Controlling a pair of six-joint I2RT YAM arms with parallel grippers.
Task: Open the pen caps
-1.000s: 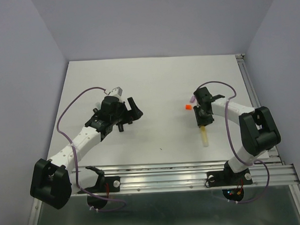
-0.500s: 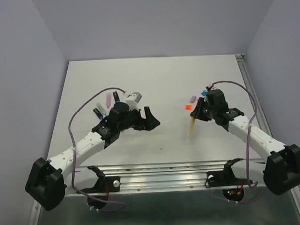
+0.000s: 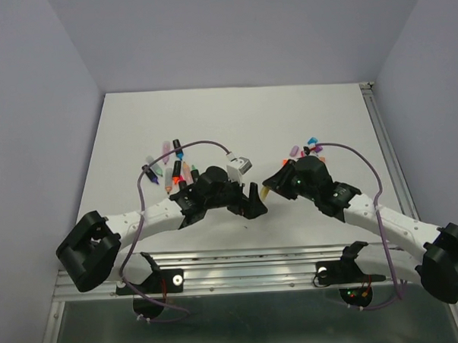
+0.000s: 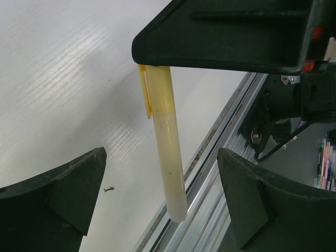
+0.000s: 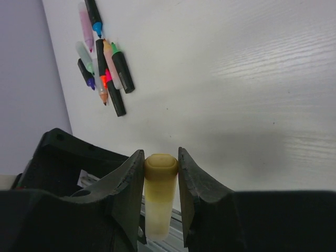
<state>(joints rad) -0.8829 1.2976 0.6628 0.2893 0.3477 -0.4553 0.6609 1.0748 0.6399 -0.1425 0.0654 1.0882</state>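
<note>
- Two grippers meet near the table's middle, just beside each other w/ one pen between them.
- Right gripper: closed tight on a pale yellow plastic highlighter pen, pinching it at the darker yellow clip cap. The barrel sticks out free past the fingers.
- Left gripper: spread wide, nothing in it. In the left wrist view the barrel hangs in the gap between its two fingers, touching neither.
- Key relation: the pen's long axis runs from the right gripper toward near-left, i.e. barrel end aimed at the left gripper. Left arm is the nearer free one, so it prob. needs to close on the barrel, then the two pull apart along that axis. Can't tell how deep the barrel sits between the fingers.
- Small loose coloured caps: far right on the white table, behind the right gripper.
- Heap of coloured pens w/ tips showing: left of centre, close behind the left gripper.
</note>
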